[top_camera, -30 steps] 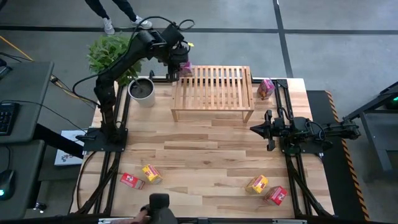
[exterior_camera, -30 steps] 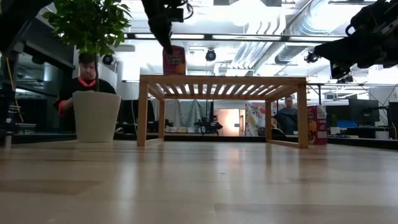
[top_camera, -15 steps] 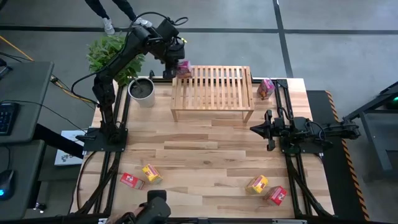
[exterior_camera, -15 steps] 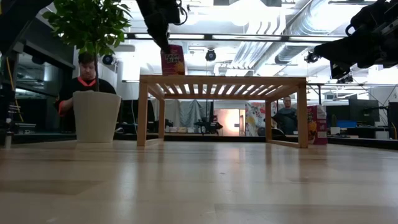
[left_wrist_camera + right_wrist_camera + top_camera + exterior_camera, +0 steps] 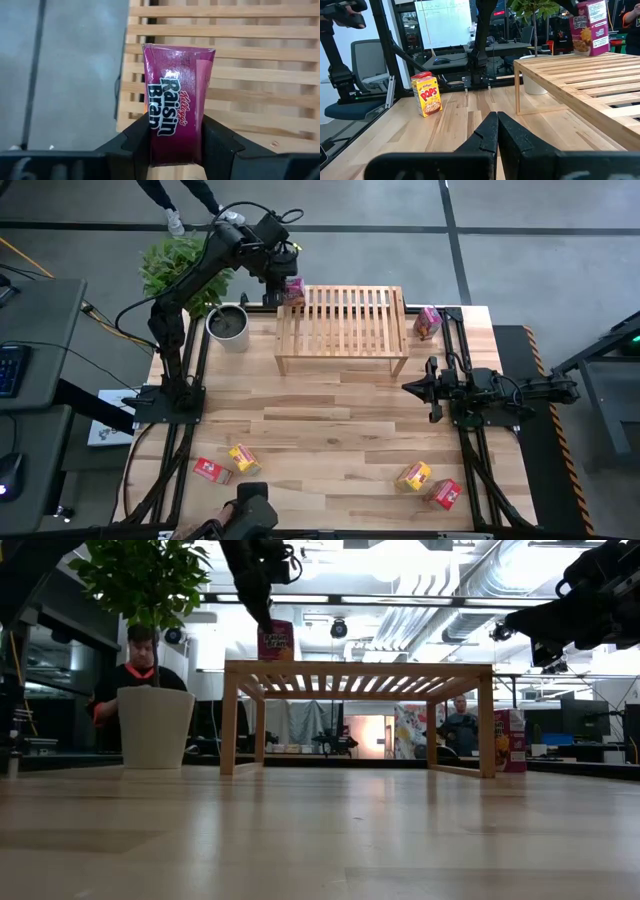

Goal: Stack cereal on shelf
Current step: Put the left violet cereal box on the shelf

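Six cereal boxes: left gripper [image 5: 172,142] clamps one [image 5: 176,117], five on table.

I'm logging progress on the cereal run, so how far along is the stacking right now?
Barely begun. No box stands free on the shelf yet. In hand: the left gripper holds a pink Raisin Bran box at the shelf's far left corner. Left: another pink box beside the shelf, plus two yellow and two red at the near edge. The right gripper waits, shut.
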Controlling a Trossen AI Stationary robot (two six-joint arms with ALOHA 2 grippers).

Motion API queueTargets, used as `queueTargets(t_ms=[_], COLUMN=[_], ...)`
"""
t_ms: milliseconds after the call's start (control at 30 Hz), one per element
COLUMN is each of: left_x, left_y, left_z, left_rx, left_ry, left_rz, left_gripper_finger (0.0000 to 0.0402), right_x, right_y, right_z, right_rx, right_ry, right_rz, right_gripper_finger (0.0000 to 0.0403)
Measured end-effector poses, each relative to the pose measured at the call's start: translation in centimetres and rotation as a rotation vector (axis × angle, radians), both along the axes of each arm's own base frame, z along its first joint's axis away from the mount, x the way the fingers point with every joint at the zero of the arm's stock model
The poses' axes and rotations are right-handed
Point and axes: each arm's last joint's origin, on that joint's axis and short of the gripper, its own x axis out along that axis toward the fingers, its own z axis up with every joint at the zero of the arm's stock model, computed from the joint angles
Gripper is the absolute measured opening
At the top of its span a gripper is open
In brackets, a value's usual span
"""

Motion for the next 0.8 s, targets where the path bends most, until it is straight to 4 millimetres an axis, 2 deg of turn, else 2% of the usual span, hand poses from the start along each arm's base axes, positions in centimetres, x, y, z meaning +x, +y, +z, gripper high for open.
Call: queueTargets(t_ms=[367, 600, 800], left_x=[0.3, 0.4, 0.3], left_y=[0.3, 0.1, -0.1], left_z=[0.1, 0.3, 1.4], left_rx=[0.056, 0.049, 0.077], left_ry=[-0.002, -0.016, -0.049], left_rz=[0.016, 0.007, 0.007], left_gripper_finger=[0.0194, 0.0200, 0.0200], right_x=[0.0, 0.0, 0.0], right_y=[0.0, 0.0, 0.0], right_z=[0.0, 0.0, 0.0], right_rx=[0.000, 0.000, 0.000], right_ry=[0.000, 0.000, 0.000], right_rz=[0.000, 0.000, 0.000], right_gripper_finger=[0.0000, 0.0000, 0.0000])
